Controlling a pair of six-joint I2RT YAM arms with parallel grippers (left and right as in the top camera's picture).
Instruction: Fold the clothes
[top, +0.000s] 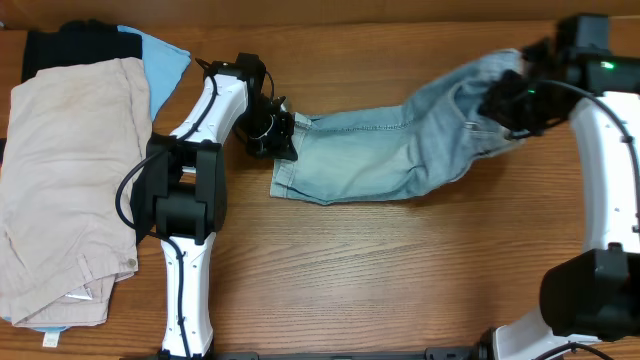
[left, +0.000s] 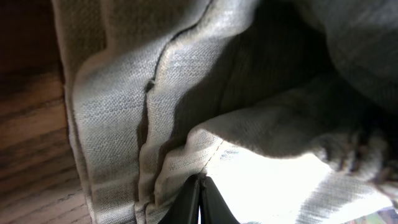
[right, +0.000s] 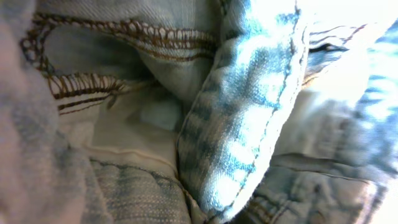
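Holding shorts (top: 400, 150) by both ends — left jaws low, pinching cuff | right jaws gripping waist

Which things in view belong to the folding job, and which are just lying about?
Job: light blue denim shorts; left gripper at a leg cuff; right gripper at the waist end.
Lying about: beige trousers; black garment; light blue cloth partly under the trousers.

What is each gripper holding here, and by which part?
The denim shorts, stretched between both. The left gripper pinches the middle of a leg cuff; the right gripper grips the bunched, lifted waist end, its fingers hidden by cloth.
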